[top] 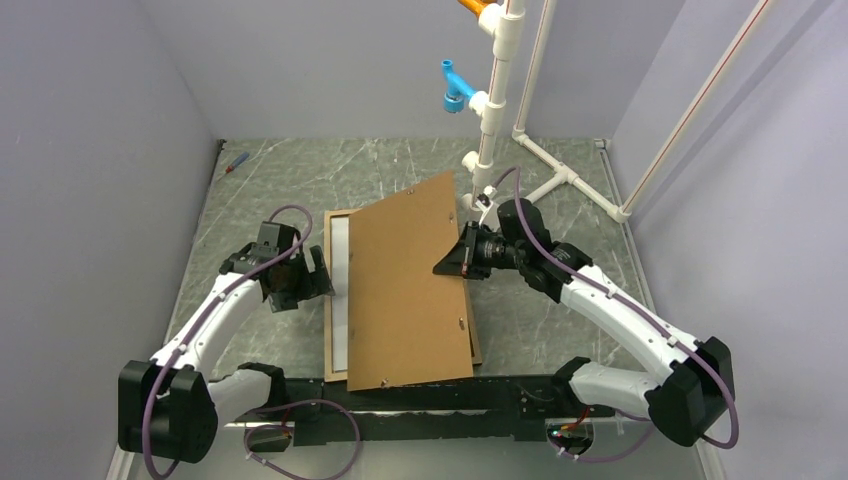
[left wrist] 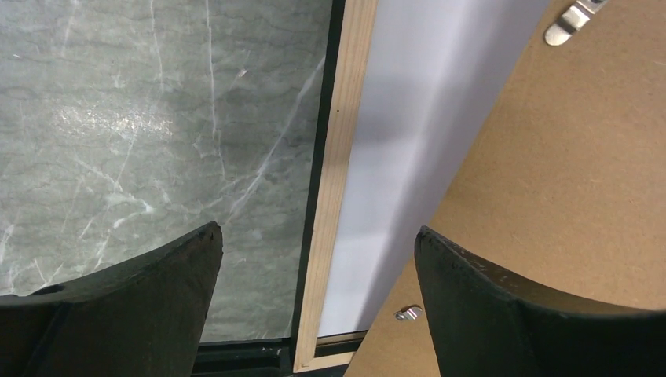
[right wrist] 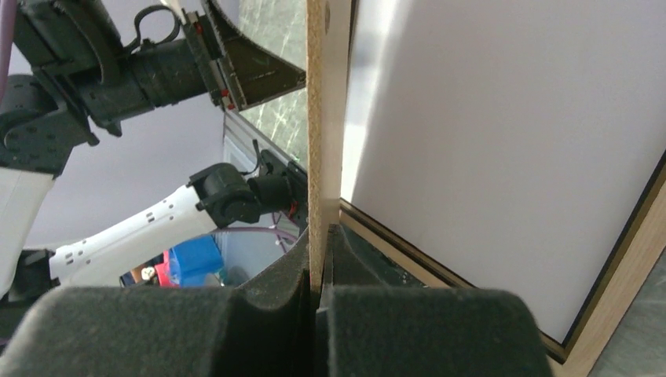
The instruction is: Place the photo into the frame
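Observation:
The frame (top: pixel 329 310) lies flat on the table, light wood face up; its left rail shows in the left wrist view (left wrist: pixel 338 181). The photo (top: pixel 340 275) lies inside it, white reverse up, mostly hidden under the brown backing board (top: pixel 410 285). It also shows in both wrist views (left wrist: pixel 408 149) (right wrist: pixel 503 141). My right gripper (top: pixel 452 262) is shut on the board's right edge (right wrist: pixel 323 118) and holds it tilted, skewed over the frame. My left gripper (top: pixel 315 280) is open and empty, its jaws spread above the frame's left rail (left wrist: pixel 318 234).
A white pipe rig (top: pixel 495 120) with a blue fitting (top: pixel 457 88) stands at the back right. A small red-and-blue pen (top: pixel 236 162) lies at the back left. Metal turn clips (left wrist: pixel 406 314) sit on the board. Grey walls close both sides.

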Action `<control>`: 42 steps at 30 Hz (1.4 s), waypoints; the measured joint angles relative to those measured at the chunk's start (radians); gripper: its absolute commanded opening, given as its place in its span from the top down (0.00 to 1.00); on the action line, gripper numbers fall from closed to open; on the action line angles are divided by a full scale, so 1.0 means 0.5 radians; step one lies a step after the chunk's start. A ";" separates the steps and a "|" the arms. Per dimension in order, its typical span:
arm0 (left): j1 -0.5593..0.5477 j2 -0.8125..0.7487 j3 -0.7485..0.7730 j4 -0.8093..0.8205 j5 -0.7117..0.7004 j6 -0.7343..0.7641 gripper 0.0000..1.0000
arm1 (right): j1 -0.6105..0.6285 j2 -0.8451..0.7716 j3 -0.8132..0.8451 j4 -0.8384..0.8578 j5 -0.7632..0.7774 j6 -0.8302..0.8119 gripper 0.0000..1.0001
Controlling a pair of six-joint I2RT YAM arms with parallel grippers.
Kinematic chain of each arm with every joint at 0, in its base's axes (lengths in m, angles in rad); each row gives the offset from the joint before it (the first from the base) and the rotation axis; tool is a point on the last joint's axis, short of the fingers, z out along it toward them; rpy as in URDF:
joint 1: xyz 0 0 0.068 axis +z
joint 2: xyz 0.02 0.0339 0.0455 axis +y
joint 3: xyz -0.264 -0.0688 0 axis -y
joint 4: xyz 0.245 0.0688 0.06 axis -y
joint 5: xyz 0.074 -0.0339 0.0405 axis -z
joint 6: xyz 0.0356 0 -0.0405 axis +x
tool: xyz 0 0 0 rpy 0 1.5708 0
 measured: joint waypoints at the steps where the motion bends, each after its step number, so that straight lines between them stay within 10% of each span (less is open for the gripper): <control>1: 0.004 0.001 -0.003 0.002 0.006 0.003 0.11 | 0.000 0.008 -0.011 0.018 0.014 0.008 1.00; 11: 0.008 0.233 -0.073 0.170 0.046 0.063 0.35 | 0.000 0.125 -0.001 0.105 0.074 0.020 1.00; 21: -0.051 0.600 0.044 0.273 0.041 0.116 0.99 | -0.006 0.224 0.085 0.108 0.074 0.008 1.00; 42: -0.220 0.806 0.291 0.093 -0.613 0.207 0.91 | -0.097 0.385 0.107 0.276 -0.051 0.050 1.00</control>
